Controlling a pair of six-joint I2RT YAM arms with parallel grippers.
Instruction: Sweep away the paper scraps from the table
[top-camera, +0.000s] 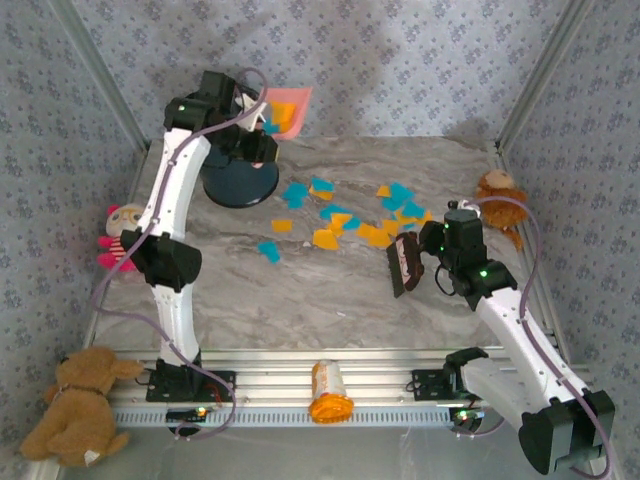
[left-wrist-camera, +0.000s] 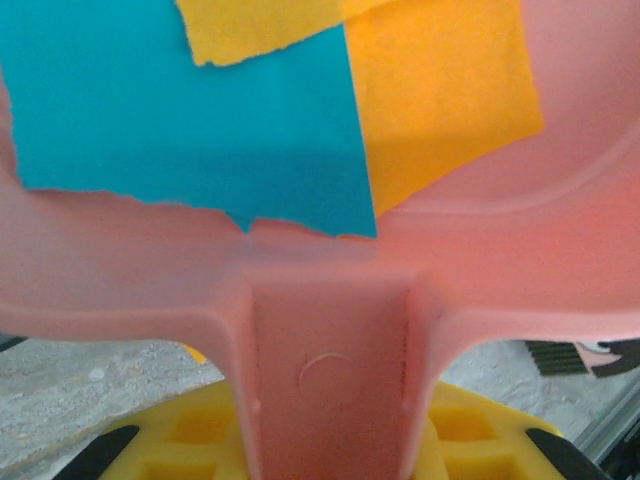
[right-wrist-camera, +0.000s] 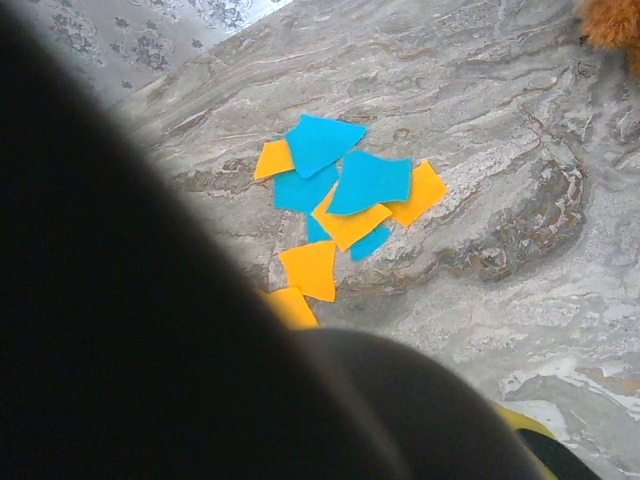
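The paper scraps (top-camera: 345, 222) are lying in a left-to-right band across the table (top-camera: 300, 300) — the left gripper (top-camera: 253, 118) is clamping the pink dustpan (top-camera: 300, 96), the right gripper (top-camera: 422, 258) a dark brush (top-camera: 403, 266).

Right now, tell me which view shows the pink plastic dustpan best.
Left wrist view: the pink plastic dustpan is close, handle and pan clear, blue and orange paper scraps on it. Top external view shows it small, raised over the marble table's back edge, left of centre.

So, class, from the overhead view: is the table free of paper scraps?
No, many orange and blue paper scraps lie scattered across the table.
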